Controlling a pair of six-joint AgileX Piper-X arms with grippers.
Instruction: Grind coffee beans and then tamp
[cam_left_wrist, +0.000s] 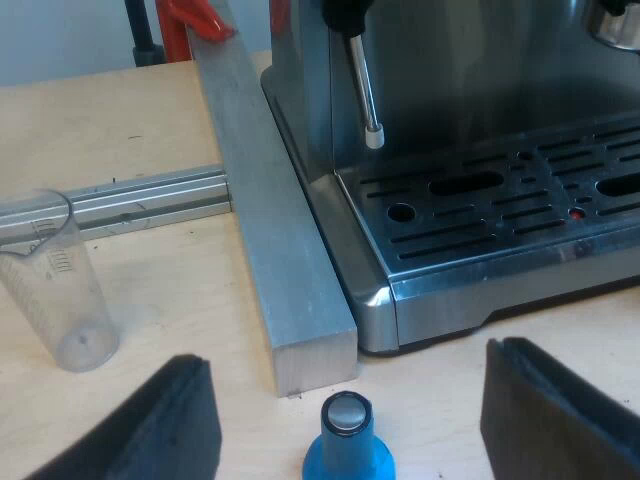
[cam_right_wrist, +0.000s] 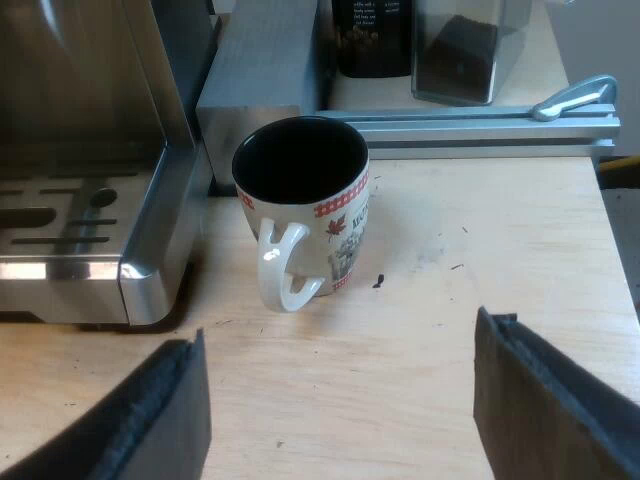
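Black fingers (cam_left_wrist: 150, 430) of the left gripper (cam_left_wrist: 345, 355) are gaping wide and gripping nothing. Right between them the blue tamper (cam_left_wrist: 348, 450) is standing upright on the wooden table (cam_left_wrist: 150, 100), its round metal top facing up, touching neither finger. Just beyond the tamper the cut end of an aluminium bar (cam_left_wrist: 270, 230) is resting on the wood. The bar is running away alongside the espresso machine (cam_left_wrist: 450, 60), tight against its base. The machine's slotted drip tray (cam_left_wrist: 500, 210) is gleaming beyond the open jaws, with the steam wand (cam_left_wrist: 365, 90) hanging above it. On the bar's other side the measuring glass (cam_left_wrist: 60, 290) is standing upright, clear, near a low aluminium rail (cam_left_wrist: 140, 200) that is meeting the bar square on. Something red (cam_left_wrist: 200, 15) is sitting at the bar's far end.

Over to the right gripper (cam_right_wrist: 340, 330): it is spread wide too, holding nothing, hanging low over bare wood. Ahead of it the mug (cam_right_wrist: 310, 200) is standing upright, dark inside, its white handle pointing back toward the gripper. It is sitting just beside the corner of the machine's base, apart from it. Behind the mug an aluminium block (cam_right_wrist: 255, 70) is butting against the machine's side. A second rail (cam_right_wrist: 470, 125) with a metal lever (cam_right_wrist: 575, 97) is crossing behind it. Past that, a dark bottle (cam_right_wrist: 372, 35) and a clear container (cam_right_wrist: 460, 50) holding something dark are standing side by side.
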